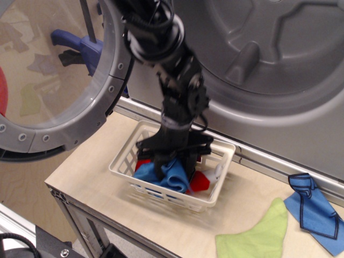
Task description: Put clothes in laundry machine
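The laundry machine (258, 48) fills the back, its ridged grey drum open and its round bolted transparent door (59, 80) swung out to the left. A white basket (123, 161) on the wooden table holds blue cloth (161, 174), red cloth (201, 183) and a bit of white cloth. My black gripper (174, 169) reaches down into the basket, its fingers pushed into the blue cloth. The fingertips are buried, so I cannot tell whether they are closed on it.
A light green cloth (255, 234) and a blue cloth with dark stitching (314, 209) lie on the table at the right. The table's front edge (107, 212) runs close under the basket. A blue object (78, 45) shows behind the door glass.
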`<state>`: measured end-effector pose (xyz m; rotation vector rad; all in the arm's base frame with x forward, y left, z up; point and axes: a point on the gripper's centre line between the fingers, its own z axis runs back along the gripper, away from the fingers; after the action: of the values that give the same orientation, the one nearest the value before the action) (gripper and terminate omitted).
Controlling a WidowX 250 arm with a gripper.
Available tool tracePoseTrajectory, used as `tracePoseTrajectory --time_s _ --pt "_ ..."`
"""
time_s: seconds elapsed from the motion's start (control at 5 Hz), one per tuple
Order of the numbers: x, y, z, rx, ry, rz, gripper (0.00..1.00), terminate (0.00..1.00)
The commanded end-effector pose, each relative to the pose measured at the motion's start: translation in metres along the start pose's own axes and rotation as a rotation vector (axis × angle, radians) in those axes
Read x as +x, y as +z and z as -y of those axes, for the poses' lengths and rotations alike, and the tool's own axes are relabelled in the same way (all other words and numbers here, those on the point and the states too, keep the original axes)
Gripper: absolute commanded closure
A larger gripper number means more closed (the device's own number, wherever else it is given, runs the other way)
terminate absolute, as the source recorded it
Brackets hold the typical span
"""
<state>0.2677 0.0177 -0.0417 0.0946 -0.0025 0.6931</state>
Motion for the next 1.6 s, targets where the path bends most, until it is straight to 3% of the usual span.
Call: tracePoseTrajectory --time_s 0.0,0.4,0.6,0.8,1.0,1.4 --pt "0.005 0.063 0.016 -0.012 -0.215 0.012 1.0 0.0" --pt "-0.008 0.116 0.017 -0.101 -0.298 0.07 1.0 0.0" --pt "-0.022 0.133 0.026 -0.175 -0.364 0.087 1.0 0.0" --pt "-0.024 0.139 0.042 -0.206 -0.372 0.059 1.0 0.0" --pt "-0.026 0.149 0.064 -0.271 -0.422 0.089 1.0 0.0" --pt "-0.02 0.146 0.09 -0.3 -0.427 0.179 1.0 0.0"
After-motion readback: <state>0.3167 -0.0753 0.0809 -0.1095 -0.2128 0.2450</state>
